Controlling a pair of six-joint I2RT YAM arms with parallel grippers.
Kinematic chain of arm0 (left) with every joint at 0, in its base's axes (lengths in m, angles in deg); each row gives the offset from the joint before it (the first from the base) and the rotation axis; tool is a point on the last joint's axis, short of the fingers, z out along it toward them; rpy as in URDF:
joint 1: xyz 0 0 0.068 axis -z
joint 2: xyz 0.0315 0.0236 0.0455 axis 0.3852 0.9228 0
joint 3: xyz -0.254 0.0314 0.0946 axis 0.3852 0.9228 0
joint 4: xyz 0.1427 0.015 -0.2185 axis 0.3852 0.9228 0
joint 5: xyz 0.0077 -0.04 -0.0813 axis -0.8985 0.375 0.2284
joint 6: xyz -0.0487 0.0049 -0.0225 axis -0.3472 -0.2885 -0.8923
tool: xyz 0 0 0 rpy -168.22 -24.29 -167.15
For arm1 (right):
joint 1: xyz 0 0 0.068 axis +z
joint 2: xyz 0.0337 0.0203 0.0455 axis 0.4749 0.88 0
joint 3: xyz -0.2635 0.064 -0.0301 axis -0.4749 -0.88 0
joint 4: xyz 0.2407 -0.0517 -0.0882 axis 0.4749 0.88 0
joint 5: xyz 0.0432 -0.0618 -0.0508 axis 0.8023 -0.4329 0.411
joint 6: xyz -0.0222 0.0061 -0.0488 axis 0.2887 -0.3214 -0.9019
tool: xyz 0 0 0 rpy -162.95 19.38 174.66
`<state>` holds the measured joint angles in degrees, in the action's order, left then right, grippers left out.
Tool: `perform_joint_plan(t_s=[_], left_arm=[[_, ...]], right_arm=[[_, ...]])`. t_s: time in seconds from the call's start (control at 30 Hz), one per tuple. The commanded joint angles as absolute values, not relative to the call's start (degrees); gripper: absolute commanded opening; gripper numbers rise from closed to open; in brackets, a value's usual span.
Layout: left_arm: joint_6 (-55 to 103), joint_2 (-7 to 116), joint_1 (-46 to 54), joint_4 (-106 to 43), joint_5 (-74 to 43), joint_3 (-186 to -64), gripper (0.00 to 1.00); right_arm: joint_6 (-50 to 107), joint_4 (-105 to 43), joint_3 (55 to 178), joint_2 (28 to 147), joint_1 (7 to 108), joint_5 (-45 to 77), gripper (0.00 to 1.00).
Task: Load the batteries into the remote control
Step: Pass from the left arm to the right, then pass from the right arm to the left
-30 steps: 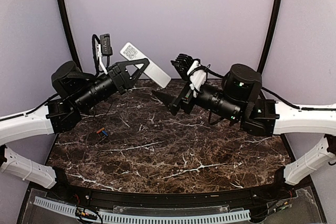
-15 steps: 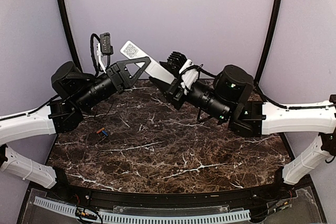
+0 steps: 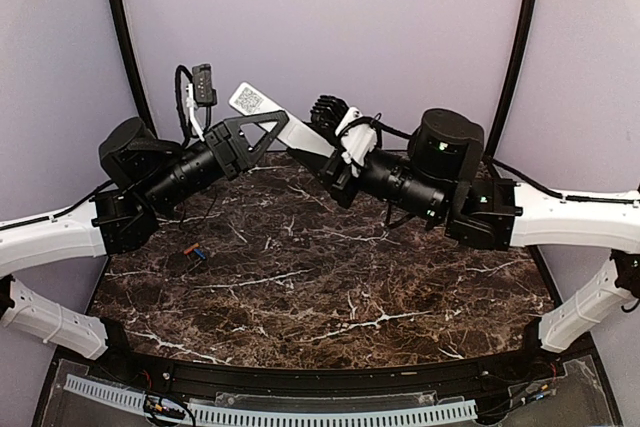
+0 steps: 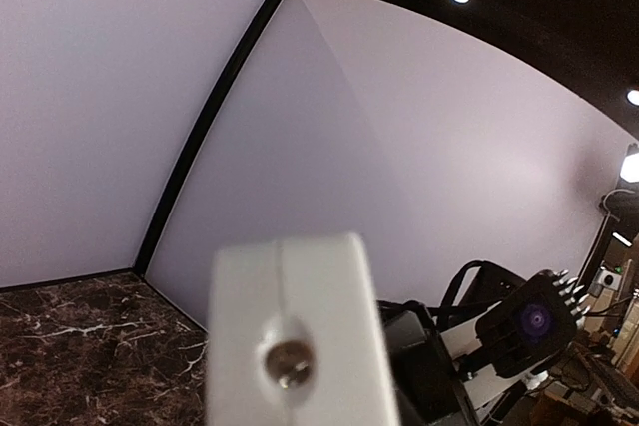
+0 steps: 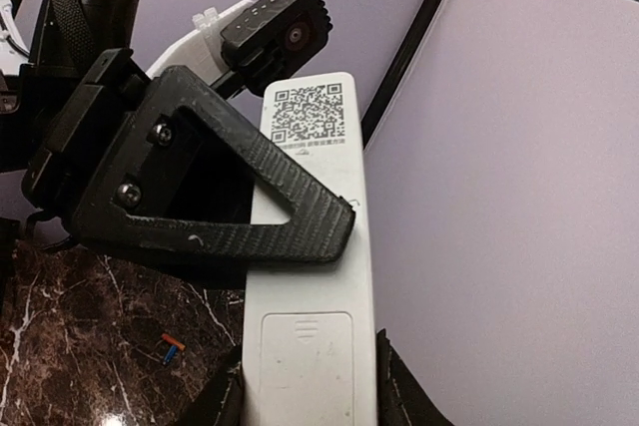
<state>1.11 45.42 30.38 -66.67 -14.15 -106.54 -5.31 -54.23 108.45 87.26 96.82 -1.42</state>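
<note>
– Left gripper [image 3: 268,131] is opening to let go of the slim white plastic remote control [image 3: 303,140], and you are holding it with the right one in mid-air above the dark marble table [image 3: 350,287]. How far along are you reckoning this is?

– Barely begun, I'd judge. The two tiny orange and blue batteries [image 3: 195,252] are lying together on the table, well apart from the remote. In the right wrist view the pale rectangular battery cover [image 5: 305,366] is sitting closed on the remote's back. You are facing the cover removal, both pick-ups and both insertions.

– And your right gripper [image 5: 310,398]?

– Its fingers are flanking the cover end of the remote, one at each long edge. They are pinching it.

– Which way is the remote pointing?

– Its back is facing the right wrist camera. In the top view its long axis is running diagonally, with the square printed code label [image 3: 247,100] end tilting up toward the far left. The cover end is dropping toward the right gripper.
</note>
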Motion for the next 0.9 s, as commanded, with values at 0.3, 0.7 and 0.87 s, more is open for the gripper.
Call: perform_joint_plan(t_s=[0.3, 0.7, 0.87], left_arm=[[44.5, 38.27, 30.36, -24.01, -29.72, -118.5, 0.84], [101.77, 39.04, 48.06, -33.38, -49.34, -101.27, 0.78], [108.86, 38.68, 48.36, -42.19, -48.07, -99.36, 0.79]], right_arm=[[9.74, -3.73, 121.85, 80.53, 85.3, 20.02, 0.0], [16.67, 9.7, 129.9, 88.14, 84.12, 30.73, 0.0], [16.15, 8.96, 128.15, 89.12, 85.17, 33.39, 0.0]])
